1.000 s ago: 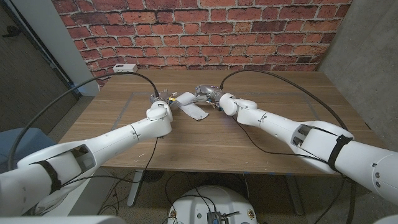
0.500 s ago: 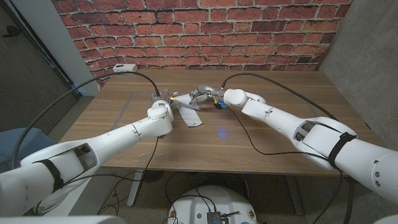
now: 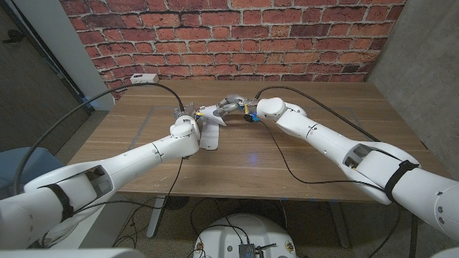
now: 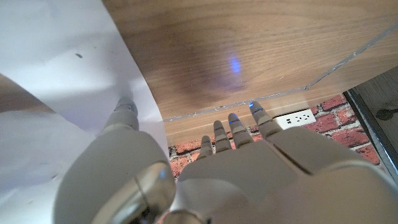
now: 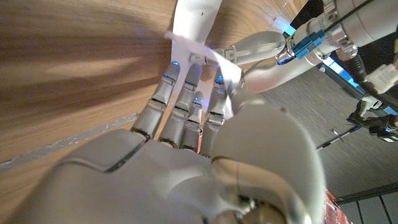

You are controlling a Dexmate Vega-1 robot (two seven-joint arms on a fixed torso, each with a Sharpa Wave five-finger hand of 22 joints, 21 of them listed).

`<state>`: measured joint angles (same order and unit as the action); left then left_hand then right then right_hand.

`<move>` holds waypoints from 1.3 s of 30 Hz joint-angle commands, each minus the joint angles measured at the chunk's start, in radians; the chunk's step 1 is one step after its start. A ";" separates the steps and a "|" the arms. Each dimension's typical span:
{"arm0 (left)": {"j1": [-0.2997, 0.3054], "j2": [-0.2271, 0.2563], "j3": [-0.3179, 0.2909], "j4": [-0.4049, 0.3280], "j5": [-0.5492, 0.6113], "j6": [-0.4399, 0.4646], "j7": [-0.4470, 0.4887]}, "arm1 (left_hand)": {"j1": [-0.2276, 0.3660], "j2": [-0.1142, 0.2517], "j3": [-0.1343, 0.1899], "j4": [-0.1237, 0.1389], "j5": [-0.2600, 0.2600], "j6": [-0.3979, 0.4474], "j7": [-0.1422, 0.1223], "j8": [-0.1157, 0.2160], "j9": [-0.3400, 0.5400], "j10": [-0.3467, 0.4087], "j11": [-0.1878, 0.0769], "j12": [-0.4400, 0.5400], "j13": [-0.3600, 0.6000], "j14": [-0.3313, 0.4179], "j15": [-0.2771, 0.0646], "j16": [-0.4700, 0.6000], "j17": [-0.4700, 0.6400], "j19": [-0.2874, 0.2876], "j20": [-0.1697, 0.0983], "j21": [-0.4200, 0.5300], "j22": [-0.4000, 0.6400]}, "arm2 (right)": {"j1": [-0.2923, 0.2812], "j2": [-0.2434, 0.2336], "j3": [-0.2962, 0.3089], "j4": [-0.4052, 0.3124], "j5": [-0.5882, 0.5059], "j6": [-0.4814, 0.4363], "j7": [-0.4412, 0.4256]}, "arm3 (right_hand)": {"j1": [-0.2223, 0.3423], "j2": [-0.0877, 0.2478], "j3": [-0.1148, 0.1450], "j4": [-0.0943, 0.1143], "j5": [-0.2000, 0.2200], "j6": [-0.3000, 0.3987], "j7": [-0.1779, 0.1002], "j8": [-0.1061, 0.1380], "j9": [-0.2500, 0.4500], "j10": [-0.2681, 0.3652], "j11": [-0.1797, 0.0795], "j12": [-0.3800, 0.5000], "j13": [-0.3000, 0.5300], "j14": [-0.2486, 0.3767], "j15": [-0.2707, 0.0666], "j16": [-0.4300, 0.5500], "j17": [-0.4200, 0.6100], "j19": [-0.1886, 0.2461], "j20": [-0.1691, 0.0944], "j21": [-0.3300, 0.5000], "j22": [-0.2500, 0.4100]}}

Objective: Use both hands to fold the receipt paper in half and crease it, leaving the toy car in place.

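Observation:
The white receipt paper [image 3: 209,135] lies as a long strip on the wooden table [image 3: 301,161], its far end raised between my two hands. My right hand [image 3: 229,107] pinches that raised end; in the right wrist view the paper [image 5: 198,22] runs over the fingertips [image 5: 186,78]. My left hand [image 3: 184,116] stands beside the strip. Its thumb tip [image 4: 125,106] touches the paper's [image 4: 59,59] edge while its fingers [image 4: 239,124] reach past it, spread over bare wood. The small blue and yellow fitting sits on my right wrist.
A white power strip [image 3: 143,77] lies at the table's far left edge, also in the left wrist view [image 4: 294,117]. Black cables [image 3: 337,107] arc over both arms. The brick wall [image 3: 237,36] stands behind the table.
My right hand has moved left toward my left hand, carrying the paper's end. The strip's free end has swung left and now points toward the near edge. The left hand has held still.

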<state>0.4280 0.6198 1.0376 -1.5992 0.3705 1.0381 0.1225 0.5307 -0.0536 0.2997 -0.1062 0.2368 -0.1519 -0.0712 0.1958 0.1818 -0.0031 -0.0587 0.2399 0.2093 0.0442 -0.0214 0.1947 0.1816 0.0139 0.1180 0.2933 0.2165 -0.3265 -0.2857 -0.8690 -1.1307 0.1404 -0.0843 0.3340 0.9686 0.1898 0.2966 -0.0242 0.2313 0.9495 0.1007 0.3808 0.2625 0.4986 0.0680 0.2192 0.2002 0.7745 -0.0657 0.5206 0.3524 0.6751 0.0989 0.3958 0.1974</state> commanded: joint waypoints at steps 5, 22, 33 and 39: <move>0.002 0.003 0.004 -0.009 0.006 0.002 0.003 | 0.004 -0.004 -0.008 0.000 0.007 0.000 -0.003 -0.002 0.002 -0.008 0.000 -0.004 0.004 -0.006 0.001 -0.005 0.002 -0.004 0.000 -0.001 0.001 | 0.083 -0.031 -0.015 -0.078 0.154 -0.344 0.187 | -0.097 -0.031 -0.026 0.051 -0.033 -0.333 -0.032 -0.169 -0.049 -0.098 0.023 -0.032 0.004 0.036 0.038 -0.031 -0.020 0.106 0.006 0.077 0.015; 0.016 0.026 -0.011 -0.062 0.003 -0.019 -0.005 | 0.001 -0.009 -0.018 0.002 0.010 0.000 -0.008 -0.003 0.002 -0.013 -0.002 -0.008 0.004 -0.013 0.003 -0.006 0.002 -0.013 0.000 -0.005 0.001 | 0.262 -0.021 -0.188 0.083 0.065 -0.336 0.489 | -0.194 -0.021 -0.018 0.074 -0.043 -0.473 -0.021 -0.159 -0.069 -0.171 0.053 0.005 -0.010 0.086 0.058 -0.167 -0.116 0.211 -0.024 0.111 -0.019; 0.121 0.175 -0.159 -0.296 -0.072 -0.160 -0.033 | -0.044 0.040 -0.027 0.035 -0.001 0.064 -0.043 0.014 0.001 -0.001 0.012 -0.005 0.005 -0.031 0.036 -0.002 0.007 -0.055 0.036 -0.019 0.007 | 0.195 -0.079 -0.177 -0.078 0.000 -0.370 0.326 | -0.135 -0.002 0.029 0.029 -0.036 -0.411 -0.027 -0.156 -0.071 -0.132 0.037 0.008 -0.009 0.041 0.056 -0.176 -0.078 0.148 -0.021 0.096 -0.005; 0.096 0.256 -0.183 -0.451 -0.093 -0.044 -0.186 | 0.054 0.125 0.044 -0.023 -0.032 0.163 -0.056 0.034 0.000 0.025 0.011 0.001 0.003 -0.028 0.040 -0.003 0.000 -0.047 0.054 -0.015 0.006 | 0.185 -0.082 -0.173 -0.094 -0.004 -0.380 0.307 | -0.126 0.001 0.037 0.024 -0.034 -0.389 -0.027 -0.154 -0.071 -0.126 0.031 0.007 -0.009 0.042 0.049 -0.172 -0.067 0.150 -0.025 0.101 -0.002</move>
<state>0.5160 0.7558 0.9189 -1.8330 0.3167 0.9263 0.0899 0.5593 0.0566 0.3243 -0.1151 0.2107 -0.0189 -0.1212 0.2217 0.1819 0.0096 -0.0456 0.2359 0.2101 0.0159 0.0111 0.1870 0.1815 -0.0380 0.1562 0.2755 0.2212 -0.1208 -0.3461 -1.0380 -1.1671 0.1700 -0.4416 0.6892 0.8257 0.1911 0.3247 -0.0001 0.1926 0.5486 0.0714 0.2230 0.1904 0.3649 0.1017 0.2275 0.1917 0.8139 -0.0126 0.3434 0.2804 0.8268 0.0770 0.4913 0.1935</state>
